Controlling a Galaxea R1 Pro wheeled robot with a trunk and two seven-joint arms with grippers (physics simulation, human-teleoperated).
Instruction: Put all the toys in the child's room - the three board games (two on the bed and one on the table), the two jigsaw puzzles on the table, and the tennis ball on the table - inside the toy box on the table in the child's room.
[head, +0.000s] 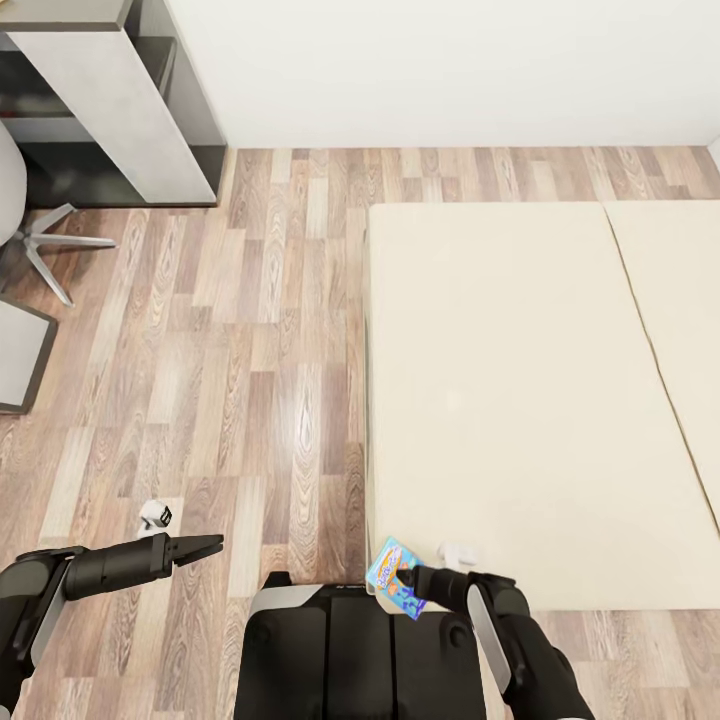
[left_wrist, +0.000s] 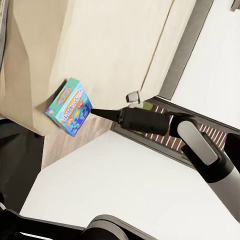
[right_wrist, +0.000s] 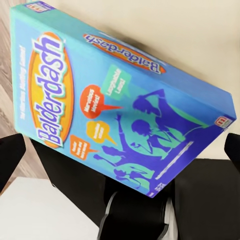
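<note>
1. The right pincer (head: 425, 583) is open over a board game (head: 398, 577), a light blue box with an orange oval logo reading "Balderdash" and dark blue figures.
2. The board game (right_wrist: 120, 100) is resting below the fingertips (right_wrist: 10, 155), on the near corner of the bed (head: 520, 400) and over its edge.
3. The bed is showing two plain beige mattress sections lying side by side.
4. The left pincer (head: 205, 546) is hovering over the wood floor (head: 250, 350), well apart from the bed, with its fingers spread open and nothing between them.
5. A grey shelf unit (head: 130, 100) is standing against the white wall, with a chair base (head: 50, 245) near it.
</note>
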